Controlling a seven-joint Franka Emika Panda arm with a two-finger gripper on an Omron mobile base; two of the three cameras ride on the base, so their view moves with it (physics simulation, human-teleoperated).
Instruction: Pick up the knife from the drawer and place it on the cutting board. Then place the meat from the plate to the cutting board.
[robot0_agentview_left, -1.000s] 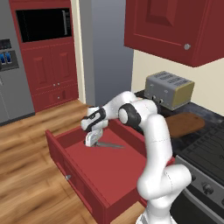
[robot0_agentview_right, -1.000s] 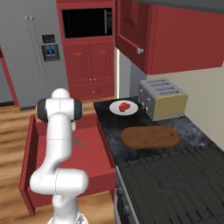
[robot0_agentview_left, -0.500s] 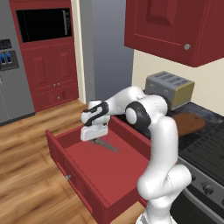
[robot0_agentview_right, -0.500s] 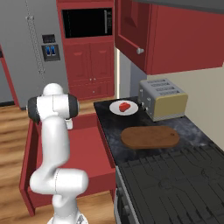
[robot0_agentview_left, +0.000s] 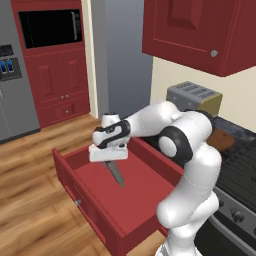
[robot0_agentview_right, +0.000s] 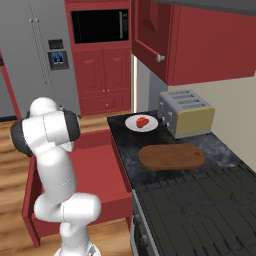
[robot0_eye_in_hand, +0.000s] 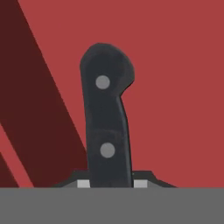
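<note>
Fingers (robot0_agentview_left: 111, 161) are clamping the knife (robot0_agentview_left: 116, 173) above the drawer (robot0_agentview_left: 145, 192), the first step; next, carrying it to the cutting board (robot0_agentview_right: 171, 156).

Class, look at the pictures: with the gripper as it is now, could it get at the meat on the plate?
Probably not yet: the gripper is shut on the knife over the open drawer. The meat lies uncovered on the plate, so the knife must be set down first.

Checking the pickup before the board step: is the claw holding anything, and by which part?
Yes: the claw is shut on the knife, gripping its black handle, above the open drawer.
</note>
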